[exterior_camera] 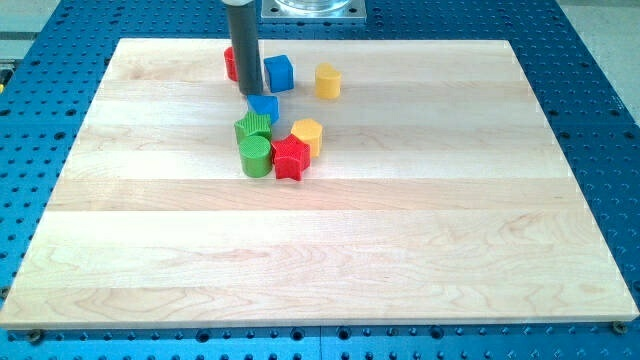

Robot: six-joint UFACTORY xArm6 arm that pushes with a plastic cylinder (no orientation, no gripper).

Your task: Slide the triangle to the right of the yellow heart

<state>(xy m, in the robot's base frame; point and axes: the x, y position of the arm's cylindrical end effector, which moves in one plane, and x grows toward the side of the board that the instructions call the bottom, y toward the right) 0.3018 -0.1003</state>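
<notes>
The blue triangle (264, 106) lies just above a tight cluster left of the board's centre. The yellow hexagon (307, 134) sits below and to the right of it, touching the red star (290, 158). My tip (250, 94) is at the triangle's upper left edge, touching it or nearly so. The rod rises from there to the view's top and hides part of a red block (229, 63) behind it.
A green star (253, 127) sits directly below the triangle, with a green cylinder (256, 156) under it beside the red star. A blue cube (278, 72) and a yellow heart (327, 81) stand near the top of the wooden board (400, 230).
</notes>
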